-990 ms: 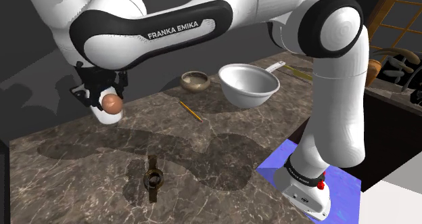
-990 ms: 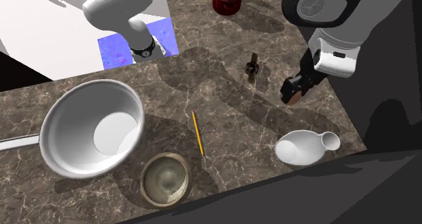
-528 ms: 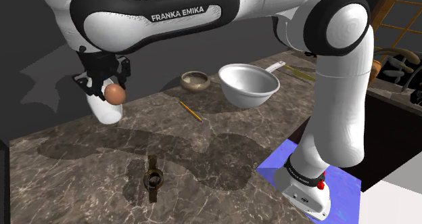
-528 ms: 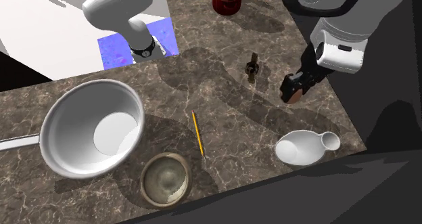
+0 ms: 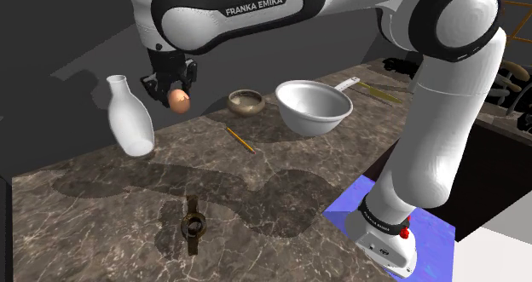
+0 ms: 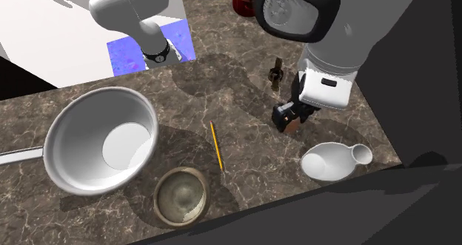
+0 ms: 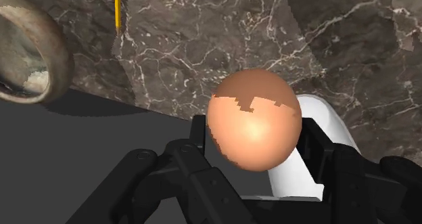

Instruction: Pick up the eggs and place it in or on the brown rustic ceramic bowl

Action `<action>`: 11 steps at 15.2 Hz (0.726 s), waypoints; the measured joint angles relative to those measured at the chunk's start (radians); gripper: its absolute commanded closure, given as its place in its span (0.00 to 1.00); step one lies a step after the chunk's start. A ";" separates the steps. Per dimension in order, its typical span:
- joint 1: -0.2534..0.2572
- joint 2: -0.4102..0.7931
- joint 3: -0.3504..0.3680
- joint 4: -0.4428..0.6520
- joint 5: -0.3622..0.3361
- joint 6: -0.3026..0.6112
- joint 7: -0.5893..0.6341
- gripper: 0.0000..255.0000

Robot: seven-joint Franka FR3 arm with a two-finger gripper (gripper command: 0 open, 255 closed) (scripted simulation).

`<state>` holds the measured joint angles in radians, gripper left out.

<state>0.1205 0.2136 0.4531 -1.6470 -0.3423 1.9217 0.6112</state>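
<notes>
Dark veined marble countertop [image 5: 281, 178] spans the scene. A blue mat [image 5: 435, 229] sits under the stand at the shoulder view's lower right.

White Franka arm [image 5: 443, 93] rises from the stand and arches over the counter toward the shoulder view's upper left.

Light-grey deep pan [image 5: 315, 118] w/ a long handle stands upright at the far side of the counter. Nothing in it.

White flask [image 5: 130, 123], narrow neck and round body, stands upright near the counter's edge at the shoulder view's left. It's well apart from the pan.

Brown rustic ceramic bowl [image 5: 245, 101] is upright, just beside the pan on the flask side. Inside looks paler and mottled in the second exterior view, nothing in it.

Black gripper [image 5: 176, 97] hangs above the counter, between flask and bowl in the shoulder view. In the second exterior view it's near the flask, w/ the pencil on its other side. Fingers pinch the egg from both sides, both fingers [image 7: 193, 138] pressed against its shell.

Yellow pencil [image 5: 239, 139] lies flat on the marble in front of the bowl, touching neither bowl nor pan.

Dark wristwatch [image 5: 193, 225] lies flat nearer the stand, apart from the rest.

Egg [image 7: 253, 121] is brown-orange, held in the air clear of the counter, not in the bowl. In the wrist view the flask's white body shows just behind it, the bowl off to one side.
</notes>
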 measured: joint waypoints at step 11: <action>-0.172 -0.130 -0.097 -0.161 0.093 0.108 -0.270 1.00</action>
<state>-0.0516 0.0835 0.3561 -1.8075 -0.2495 2.0296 0.3415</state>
